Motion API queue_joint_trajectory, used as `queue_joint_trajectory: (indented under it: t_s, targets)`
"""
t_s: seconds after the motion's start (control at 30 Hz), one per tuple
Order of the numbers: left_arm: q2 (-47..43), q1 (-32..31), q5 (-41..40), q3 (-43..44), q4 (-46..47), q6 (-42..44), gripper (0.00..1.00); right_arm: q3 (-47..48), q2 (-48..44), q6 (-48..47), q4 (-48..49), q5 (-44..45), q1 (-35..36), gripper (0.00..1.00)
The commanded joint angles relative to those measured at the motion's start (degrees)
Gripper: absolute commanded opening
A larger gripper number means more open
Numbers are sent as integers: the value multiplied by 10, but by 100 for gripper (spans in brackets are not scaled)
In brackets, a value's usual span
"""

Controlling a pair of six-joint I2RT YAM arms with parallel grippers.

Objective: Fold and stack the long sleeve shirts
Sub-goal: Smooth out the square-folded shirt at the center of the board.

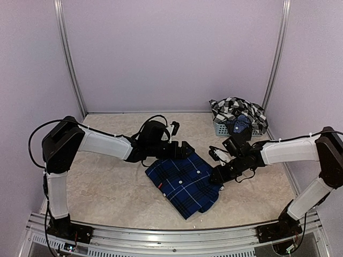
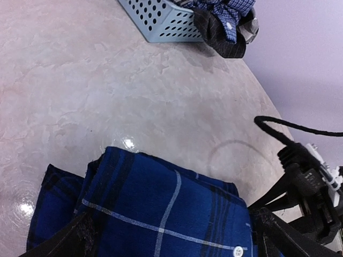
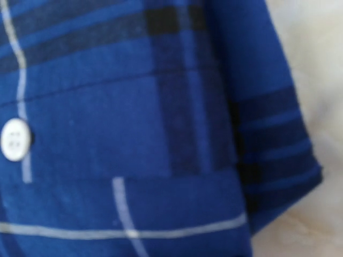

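Note:
A navy blue long sleeve shirt [image 1: 185, 184] with thin white grid lines lies folded in the middle of the table. My left gripper [image 1: 184, 150] hovers over its far edge, open. In the left wrist view the fingertips [image 2: 72, 241] stand wide apart on either side of the blue cloth [image 2: 161, 209]. My right gripper [image 1: 217, 175] is low at the shirt's right edge. The right wrist view is filled with blue plaid [image 3: 134, 134] and a white button [image 3: 15, 139], and its fingers do not show. A black-and-white checked shirt [image 1: 236, 108] is heaped in the basket [image 1: 223, 128].
The grey-blue mesh basket [image 2: 161, 21] stands at the back right, near the corner post [image 1: 276, 59], with a blue-checked cloth [image 2: 228, 10] hanging out of it. Purple walls close in the table on three sides. The right arm's black wrist and cable [image 2: 308, 182] are close to the shirt's right side.

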Motion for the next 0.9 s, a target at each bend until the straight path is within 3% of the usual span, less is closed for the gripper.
queue_joint_trajectory:
  t_s: [0.0, 0.3, 0.57, 0.87]
  targets:
    - [36, 25, 12, -2, 45, -11, 98, 5, -30, -35, -18, 25, -3, 46]
    - [50, 34, 6, -23, 50, -4, 98, -29, -123, -47, 14, -25, 40, 46]
    - [47, 34, -5, -31, 49, -4, 98, -59, -101, -19, 14, 11, 114, 38]
    - [40, 31, -43, -38, 32, 3, 98, -97, -36, 14, 24, 63, 125, 36]
